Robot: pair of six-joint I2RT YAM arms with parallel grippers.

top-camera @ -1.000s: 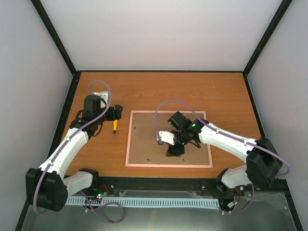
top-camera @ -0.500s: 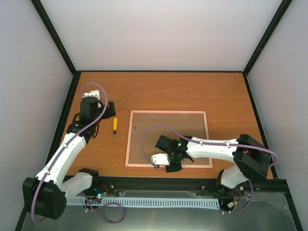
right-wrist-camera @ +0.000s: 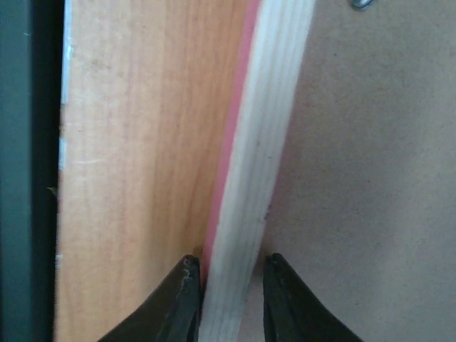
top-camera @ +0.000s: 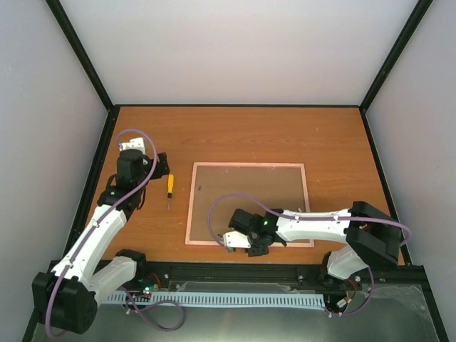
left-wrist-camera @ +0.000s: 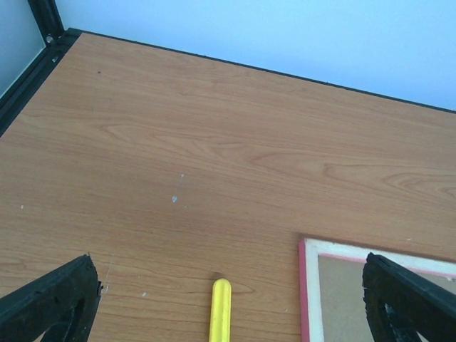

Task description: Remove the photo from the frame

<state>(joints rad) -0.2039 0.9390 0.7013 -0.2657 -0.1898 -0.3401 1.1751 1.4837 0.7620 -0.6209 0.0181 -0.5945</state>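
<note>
Nearest the arm bases, the right gripper [top-camera: 231, 246] is clamped on the near rail of the pink frame [top-camera: 190, 206]. One black fingertip [right-wrist-camera: 184, 299] presses the outer pink edge and the other the inner side of the pale wood strip. The frame lies flat and back-up on the wooden table [top-camera: 249, 135], near its middle. A brown backing board [top-camera: 249, 192] fills the opening, so the photo cannot be seen in any view. Small metal clips [top-camera: 200, 189] dot the board's edges.

Just left of the frame and apart from it, a yellow-handled screwdriver [top-camera: 169, 187] rests on the table, its handle toward the far side. Beyond it hangs the left gripper [top-camera: 162, 165], fingers [left-wrist-camera: 57, 296] spread wide and holding nothing; its wrist view shows the handle tip between them and the frame's corner by the right-hand finger. Pale walls enclose the table's far end.
</note>
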